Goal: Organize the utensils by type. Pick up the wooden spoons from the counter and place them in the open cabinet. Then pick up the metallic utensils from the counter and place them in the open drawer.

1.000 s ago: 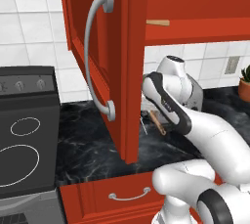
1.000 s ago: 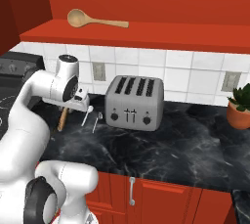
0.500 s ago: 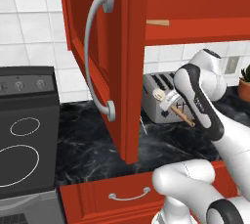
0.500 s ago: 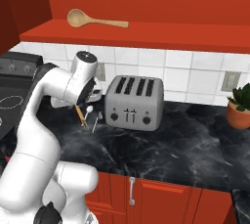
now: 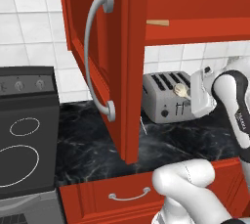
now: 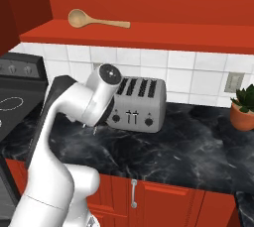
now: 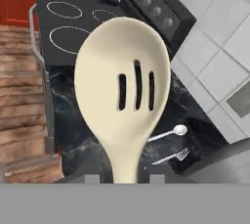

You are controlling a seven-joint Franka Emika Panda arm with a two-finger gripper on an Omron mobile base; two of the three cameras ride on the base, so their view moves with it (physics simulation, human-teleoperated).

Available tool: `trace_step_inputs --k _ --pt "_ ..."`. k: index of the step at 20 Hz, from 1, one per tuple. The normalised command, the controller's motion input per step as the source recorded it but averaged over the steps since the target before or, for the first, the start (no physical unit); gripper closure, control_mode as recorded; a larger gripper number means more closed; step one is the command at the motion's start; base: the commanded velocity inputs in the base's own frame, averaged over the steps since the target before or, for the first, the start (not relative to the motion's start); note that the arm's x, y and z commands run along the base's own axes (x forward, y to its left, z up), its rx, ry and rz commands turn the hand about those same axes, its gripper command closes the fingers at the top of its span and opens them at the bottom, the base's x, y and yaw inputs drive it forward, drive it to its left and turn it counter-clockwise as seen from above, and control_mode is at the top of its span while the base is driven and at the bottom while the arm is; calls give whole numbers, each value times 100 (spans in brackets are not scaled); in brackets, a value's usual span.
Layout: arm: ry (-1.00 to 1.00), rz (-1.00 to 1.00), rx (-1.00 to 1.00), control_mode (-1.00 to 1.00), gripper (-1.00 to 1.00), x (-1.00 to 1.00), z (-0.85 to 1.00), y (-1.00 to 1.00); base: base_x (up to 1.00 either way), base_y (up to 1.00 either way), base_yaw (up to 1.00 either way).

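A pale slotted wooden spoon (image 7: 122, 96) is hanging above the black marble counter (image 6: 163, 146). Another wooden spoon (image 6: 96, 20) is lying on the cabinet shelf (image 6: 149, 33). A metal spoon (image 7: 168, 133) and fork (image 7: 172, 157) are lying side by side on the counter.

You can see the slotted wooden spoon (image 7: 122, 91) only down to its neck; its handle drops behind the hand view's bottom edge. Beside the toaster (image 5: 165, 102), the cabinet door (image 5: 110, 66) hides most of a thin silvery utensil (image 5: 144, 129).
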Motion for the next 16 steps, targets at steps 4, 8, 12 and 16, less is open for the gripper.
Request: trace_step_inputs --k 4,8,12,16 --pt "-42 23 -9 -100 100 -25 46 -42 0 0 0" --pt "-24 19 -15 -100 100 -16 53 -50 0 0 0" --pt "-18 19 -23 -100 100 -17 57 -47 0 0 0" --pt "-3 12 -30 -100 100 -14 57 -43 0 0 0"
